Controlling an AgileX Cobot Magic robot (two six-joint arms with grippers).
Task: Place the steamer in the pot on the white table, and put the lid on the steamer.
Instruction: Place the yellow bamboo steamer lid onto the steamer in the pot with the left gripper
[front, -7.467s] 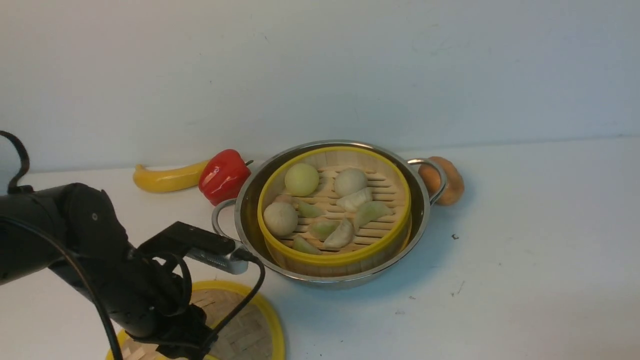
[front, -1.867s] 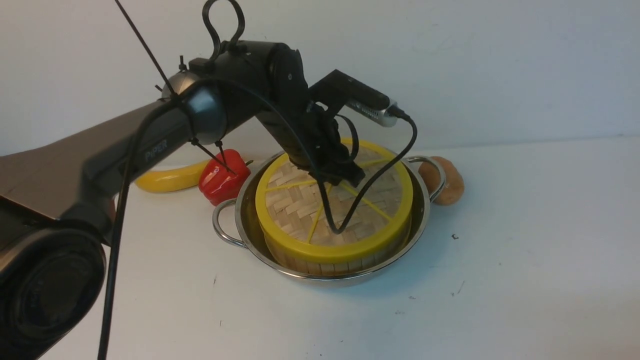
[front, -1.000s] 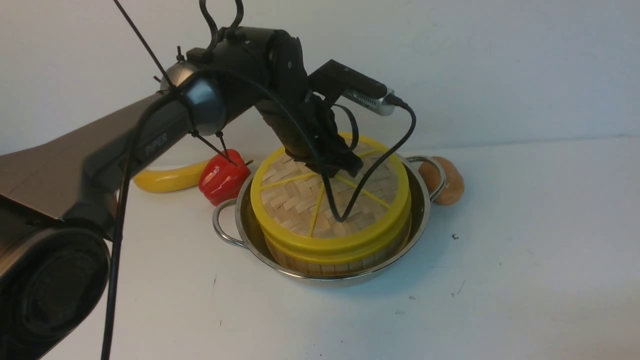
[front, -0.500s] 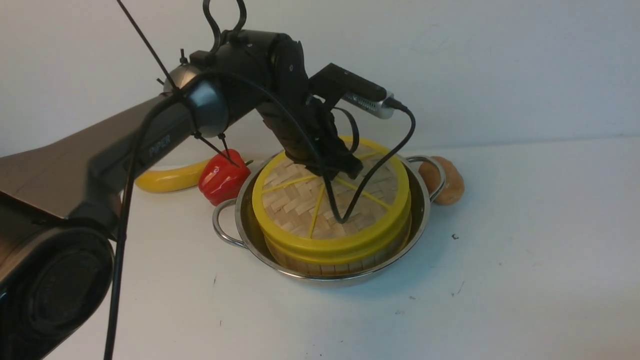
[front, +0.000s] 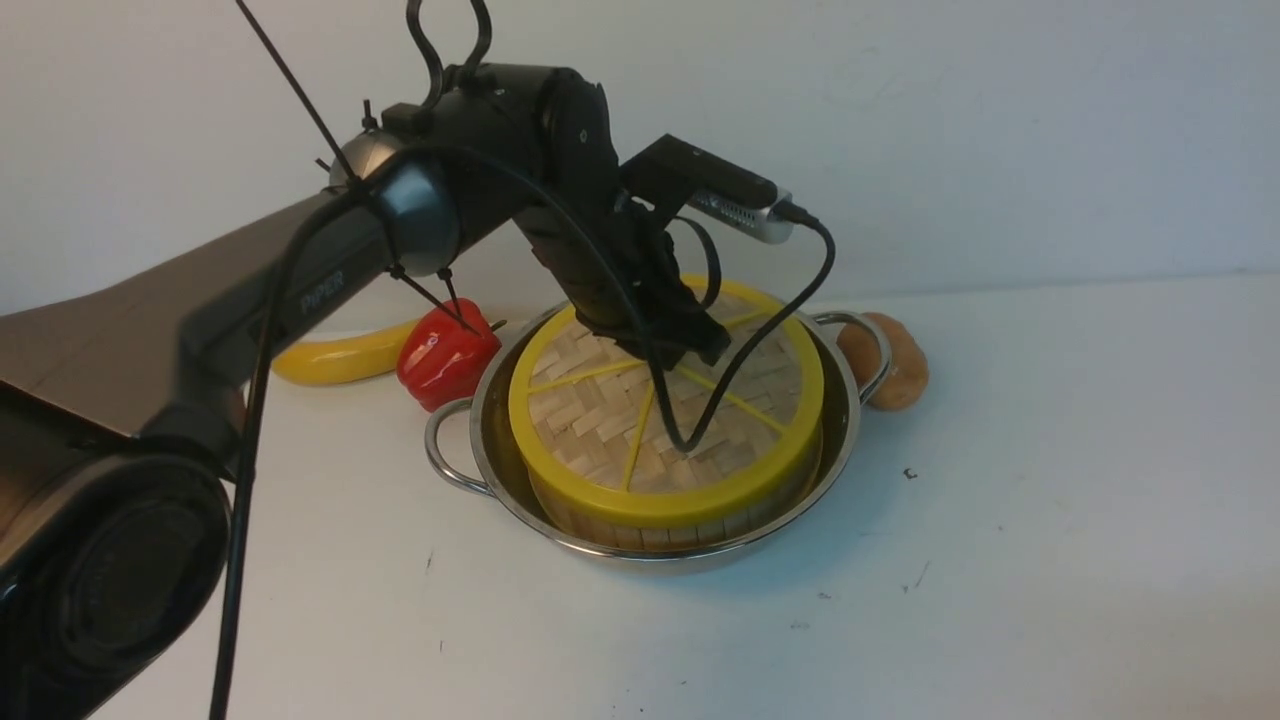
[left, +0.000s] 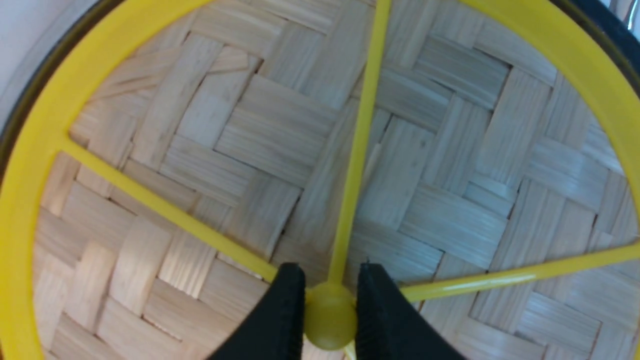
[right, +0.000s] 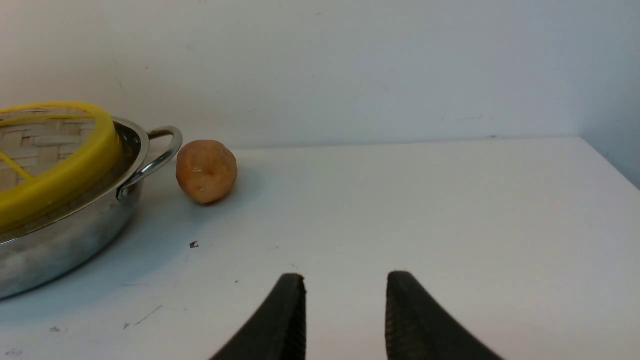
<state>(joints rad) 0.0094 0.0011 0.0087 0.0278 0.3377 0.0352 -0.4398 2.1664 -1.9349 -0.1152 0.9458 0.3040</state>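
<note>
Between the left end effector (left: 330, 310) fingers sits the lid (left: 280, 150) knob.

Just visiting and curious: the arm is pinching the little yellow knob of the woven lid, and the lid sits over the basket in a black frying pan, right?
Nearly. The left gripper does pinch the knob of the lid, which sits over the steamer, but the front view shows a shiny steel pot with loop handles, not a black frying pan.
</note>
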